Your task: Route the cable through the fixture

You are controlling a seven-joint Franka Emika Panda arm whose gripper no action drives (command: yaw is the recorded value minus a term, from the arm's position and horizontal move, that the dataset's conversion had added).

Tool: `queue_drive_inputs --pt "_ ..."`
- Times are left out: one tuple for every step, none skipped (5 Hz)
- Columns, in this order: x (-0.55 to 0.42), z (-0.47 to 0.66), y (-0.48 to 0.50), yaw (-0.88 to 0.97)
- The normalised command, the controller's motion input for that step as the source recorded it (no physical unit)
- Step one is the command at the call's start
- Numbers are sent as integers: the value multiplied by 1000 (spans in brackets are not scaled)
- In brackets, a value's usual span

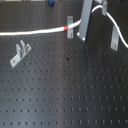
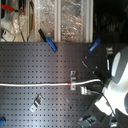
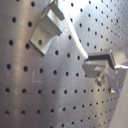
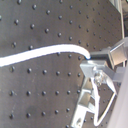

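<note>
Gripper (image 4: 89,64) clamps cable (image 1: 35,32). Keep grip firm; lower cable squarely into slot of bracket (image 1: 70,31) beside fingers (red band (image 1: 67,27) marks position).

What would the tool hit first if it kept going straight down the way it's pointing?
Probably the black perforated board. In the first exterior view the tool points down with the white cable at its tips, beside a bracket. Depth is unclear, so it may clip that bracket.
</note>
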Motion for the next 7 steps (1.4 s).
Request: queue_drive_inputs --pt "83 0 -207 -103" --pt "-7 -34 -9 -34" --pt "-46 1 -62 0" --pt "229 1 -701 -280" --pt "24 0 36 0" --pt "-125 116 -204 -820" --pt "-22 92 -35 -986"
